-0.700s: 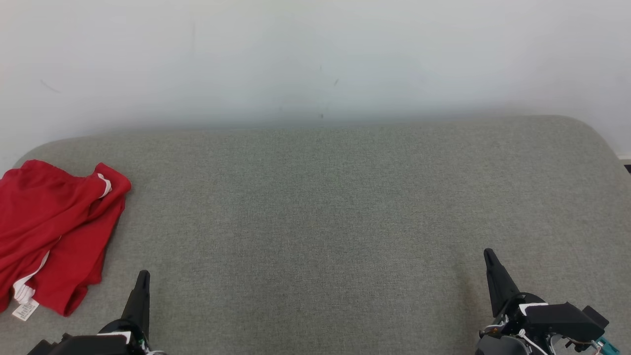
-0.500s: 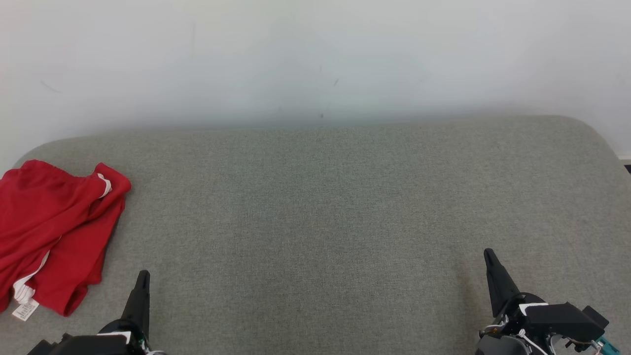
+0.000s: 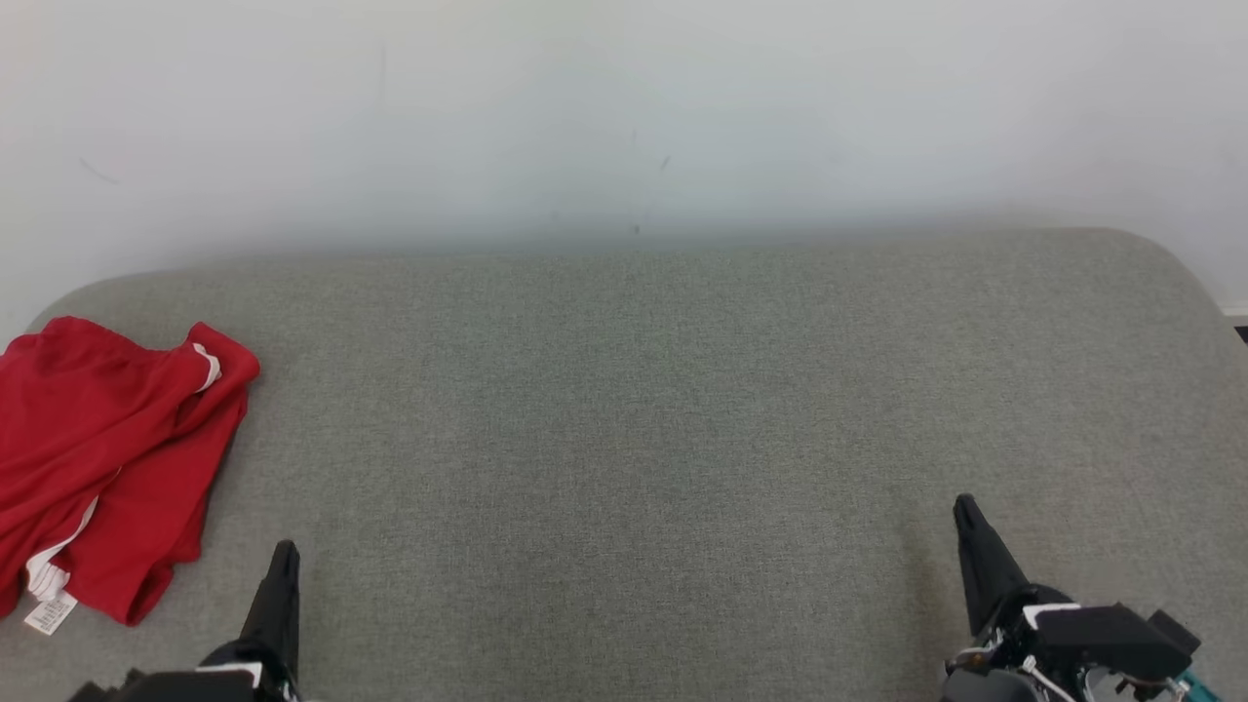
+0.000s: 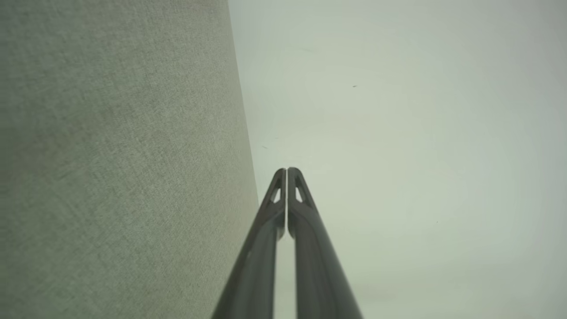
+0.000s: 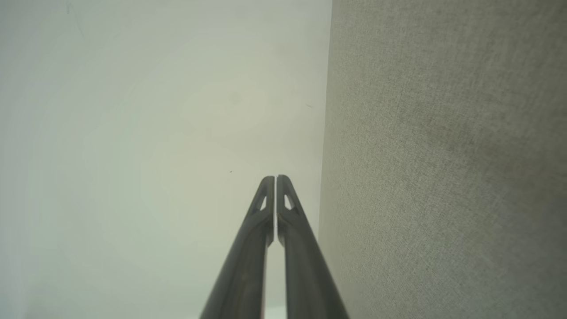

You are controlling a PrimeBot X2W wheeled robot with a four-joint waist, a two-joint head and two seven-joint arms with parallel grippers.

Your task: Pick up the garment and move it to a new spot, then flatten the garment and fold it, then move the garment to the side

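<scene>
Both my end effectors sit slightly lower in head view than before. Left end effector (image 3: 284, 552) and right end effector (image 3: 965, 503) closed, empty, tapered dark fingers pressed together. Crumpled red garment (image 3: 107, 458), white trim, lies at far left of grey woven surface (image 3: 624, 419), just beyond left end effector.

A red garment (image 3: 107, 458) with white trim and a white label (image 3: 49, 612) lies at the left end of the grey-green woven cushion (image 3: 634, 439). The wall (image 3: 624, 107) behind the cushion is plain white.
</scene>
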